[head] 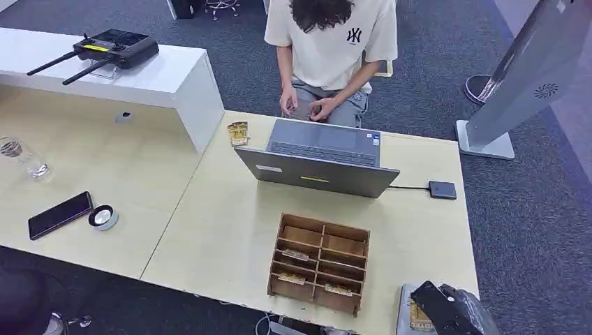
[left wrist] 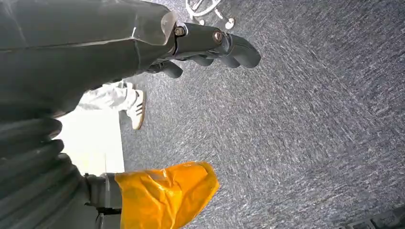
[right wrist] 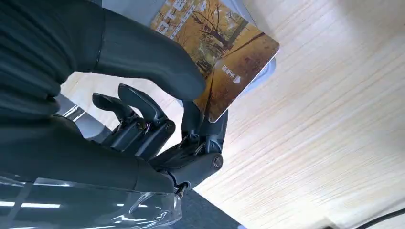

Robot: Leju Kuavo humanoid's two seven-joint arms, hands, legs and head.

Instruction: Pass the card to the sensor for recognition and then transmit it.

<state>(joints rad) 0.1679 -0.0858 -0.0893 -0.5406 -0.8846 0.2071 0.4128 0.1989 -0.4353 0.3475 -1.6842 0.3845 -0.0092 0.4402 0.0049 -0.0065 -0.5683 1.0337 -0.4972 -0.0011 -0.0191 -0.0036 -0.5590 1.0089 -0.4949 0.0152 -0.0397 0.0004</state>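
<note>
Here the right hand (right wrist: pixel 157 119) is pinching the card (right wrist: pixel 224 52) between its thick thumb and the dark fingers beneath, gripping only one end so that the printed autumn face is jutting out past the fingertips. That hold is probably leaving most of the card free to be laid against a reader. Just beyond the card's far edge a pale grey tray (right wrist: pixel 260 76) is lying on the table (right wrist: pixel 334 143), likely the place the card is coming from. Well ahead of the hand, the small dark sensor (head: pixel 442 189) is sitting beside the laptop (head: pixel 321 157), with a person (head: pixel 331 42) sitting behind it. The left hand (left wrist: pixel 210 47) is hanging over grey carpet (left wrist: pixel 310 119), fingers held open and grasping nothing.
</note>
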